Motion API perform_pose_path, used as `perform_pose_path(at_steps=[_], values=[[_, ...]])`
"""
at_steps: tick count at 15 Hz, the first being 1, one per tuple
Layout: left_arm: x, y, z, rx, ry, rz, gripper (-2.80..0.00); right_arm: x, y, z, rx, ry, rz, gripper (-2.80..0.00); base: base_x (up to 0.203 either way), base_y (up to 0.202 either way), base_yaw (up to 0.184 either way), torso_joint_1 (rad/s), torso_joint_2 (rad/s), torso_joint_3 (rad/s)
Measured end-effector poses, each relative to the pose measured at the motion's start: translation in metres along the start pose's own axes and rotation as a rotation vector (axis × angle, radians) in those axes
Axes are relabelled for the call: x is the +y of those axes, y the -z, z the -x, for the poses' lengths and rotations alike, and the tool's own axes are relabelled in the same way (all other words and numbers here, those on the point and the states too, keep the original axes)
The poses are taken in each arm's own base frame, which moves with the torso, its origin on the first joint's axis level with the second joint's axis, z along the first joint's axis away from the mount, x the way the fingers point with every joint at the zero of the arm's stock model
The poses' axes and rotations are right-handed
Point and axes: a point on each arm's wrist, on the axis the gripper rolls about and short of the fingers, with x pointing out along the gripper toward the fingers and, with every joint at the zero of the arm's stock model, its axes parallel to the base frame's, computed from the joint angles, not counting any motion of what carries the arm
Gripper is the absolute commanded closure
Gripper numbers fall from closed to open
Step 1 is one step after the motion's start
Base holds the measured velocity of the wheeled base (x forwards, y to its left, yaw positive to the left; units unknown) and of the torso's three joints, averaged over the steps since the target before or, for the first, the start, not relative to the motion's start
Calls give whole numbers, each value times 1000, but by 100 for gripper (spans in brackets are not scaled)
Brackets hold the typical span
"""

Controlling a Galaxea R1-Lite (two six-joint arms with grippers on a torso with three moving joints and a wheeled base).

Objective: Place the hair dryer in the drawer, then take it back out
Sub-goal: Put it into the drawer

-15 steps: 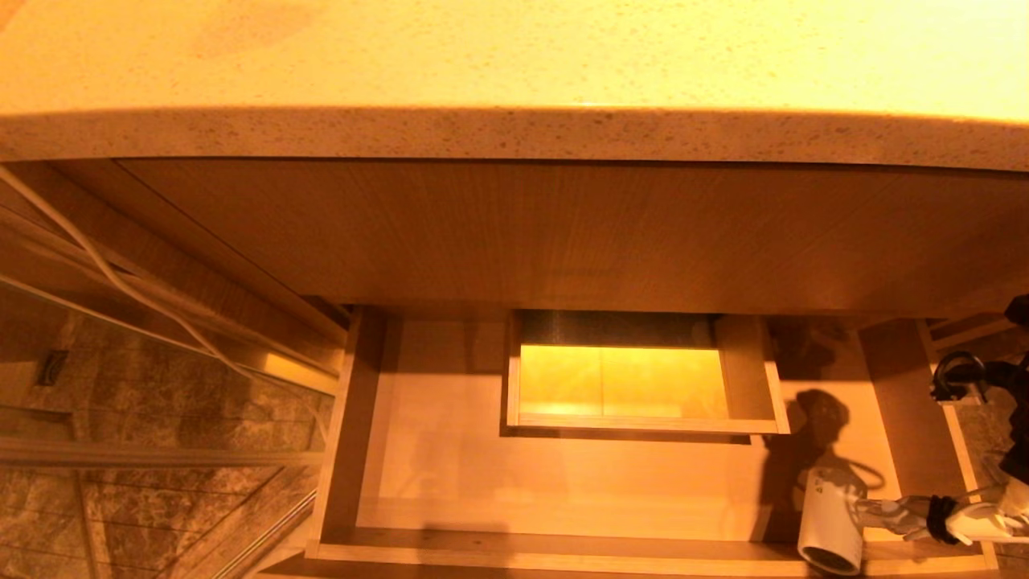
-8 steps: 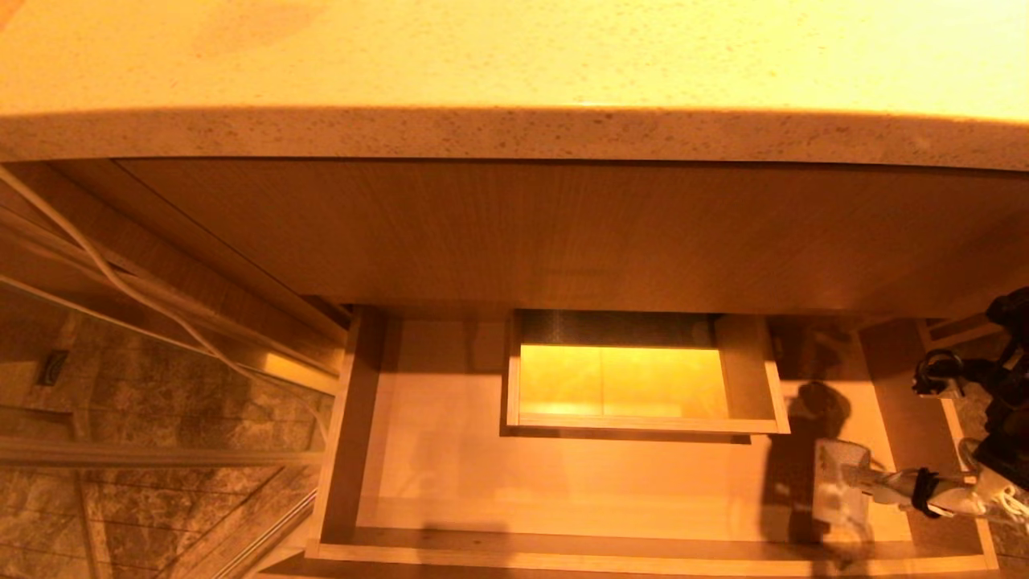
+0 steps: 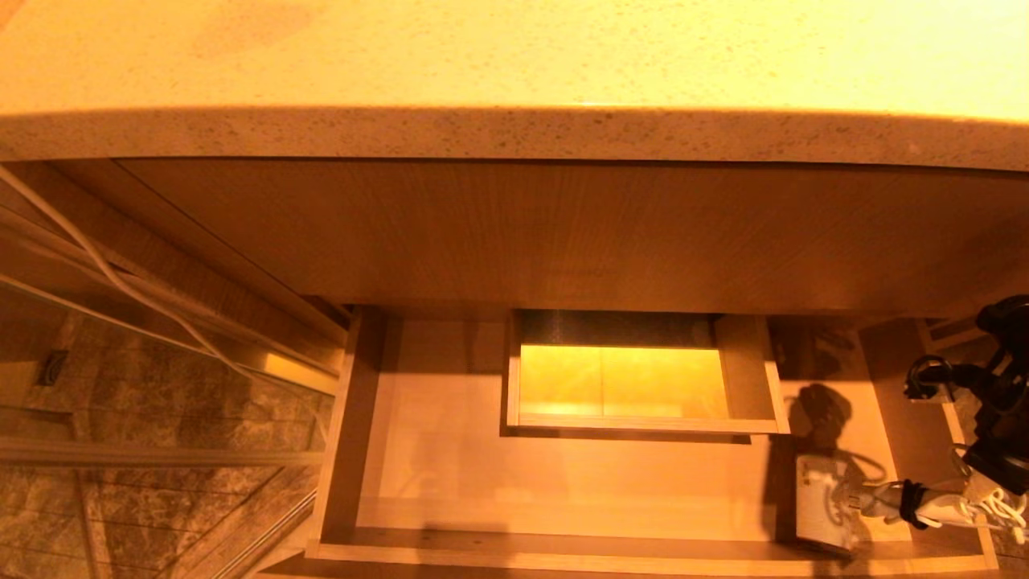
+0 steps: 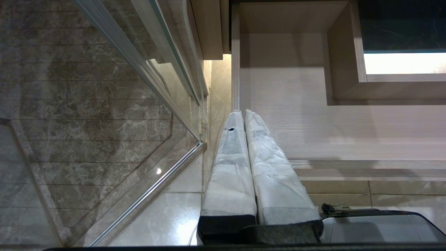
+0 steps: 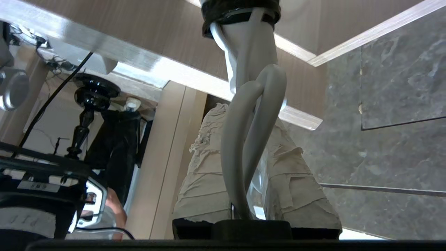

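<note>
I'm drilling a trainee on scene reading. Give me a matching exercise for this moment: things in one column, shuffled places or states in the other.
1. hair dryer
2. left gripper
3. boxed cutout
4. drawer

A. pulled open under the countertop
B. shut, holding nothing
C. in the drawer's near right corner, gripped by the right gripper
D. middle of the drawer's back

1-C, 2-B, 3-D, 4-A

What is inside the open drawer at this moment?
Inside the drawer, the white hair dryer is at the front right corner, its cord in the right gripper. A boxed cutout sits in the middle. The hair dryer hides the floor below it.
</note>
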Motion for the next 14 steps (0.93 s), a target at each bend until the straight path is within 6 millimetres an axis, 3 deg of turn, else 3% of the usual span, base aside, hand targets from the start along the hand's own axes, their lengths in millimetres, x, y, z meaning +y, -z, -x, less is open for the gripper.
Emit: perform_pose_path(at_steps=[5,6,7,14], values=[[0,0,0,0,0,0,0,-6,-5,-1,-51,63,-6,0,0,0,0,0,0,0],[0,0,0,0,0,0,0,-6,-6,-1,-55,67,-7,-29,0,0,0,0,0,0],[0,0,0,0,0,0,0,-6,-5,-2,-49,64,-2,-280,0,0,0,0,0,0],[0,0,0,0,0,0,0,-1,-5,-7,-47,58,-1,-280,0,0,0,0,0,0]])
